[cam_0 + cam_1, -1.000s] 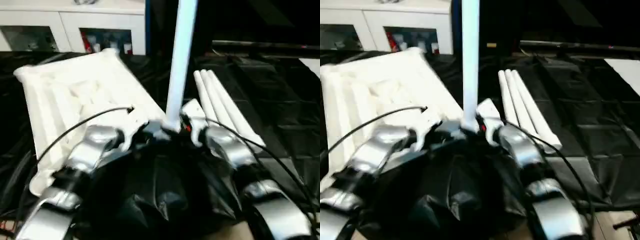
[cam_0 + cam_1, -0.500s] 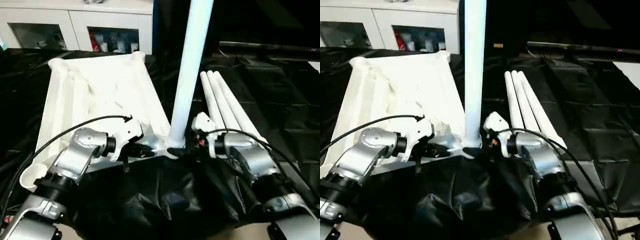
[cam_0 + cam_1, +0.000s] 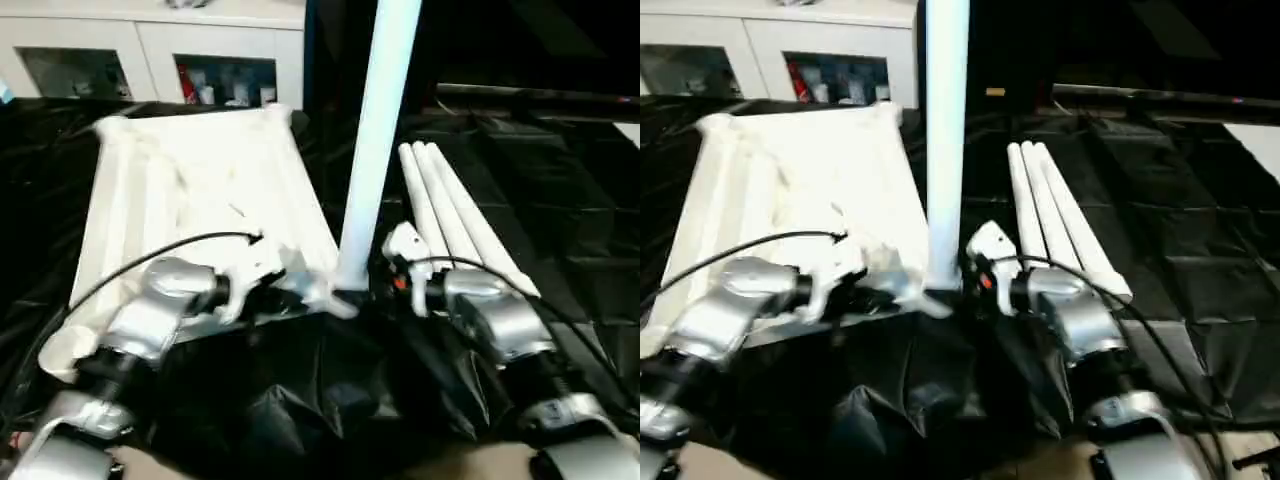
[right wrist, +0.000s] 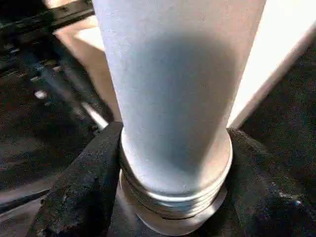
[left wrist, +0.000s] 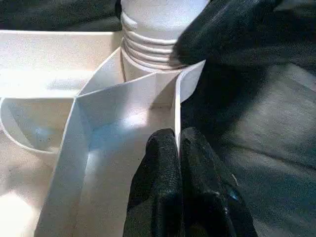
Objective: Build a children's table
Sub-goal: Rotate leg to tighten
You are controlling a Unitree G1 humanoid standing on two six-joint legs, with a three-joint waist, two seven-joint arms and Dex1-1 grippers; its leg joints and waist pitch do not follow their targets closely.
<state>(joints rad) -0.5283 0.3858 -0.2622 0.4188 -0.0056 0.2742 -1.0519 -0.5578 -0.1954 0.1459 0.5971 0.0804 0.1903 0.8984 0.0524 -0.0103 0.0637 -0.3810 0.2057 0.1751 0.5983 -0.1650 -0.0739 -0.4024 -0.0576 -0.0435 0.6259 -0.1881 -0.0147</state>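
We steady the tabletop and seat the first leg.

Our left gripper [image 5: 177, 163] pinches a thin tabletop [image 3: 200, 190] rib at centre frame; our right gripper [image 4: 173, 163] clamps the upright leg [image 3: 378, 130] low, by its thread. Both parts look light, stiff and slick, so low grips suit.

2 silver forearms are showing rounded metal segments with black joints. A thin black cable [image 3: 170, 250] is looping over the left forearm [image 3: 150, 320], another over the right forearm [image 3: 495, 325]. White wrist housings are carrying matte black fingers [image 5: 163, 187], a small red mark [image 3: 399, 283] glowing on the right.
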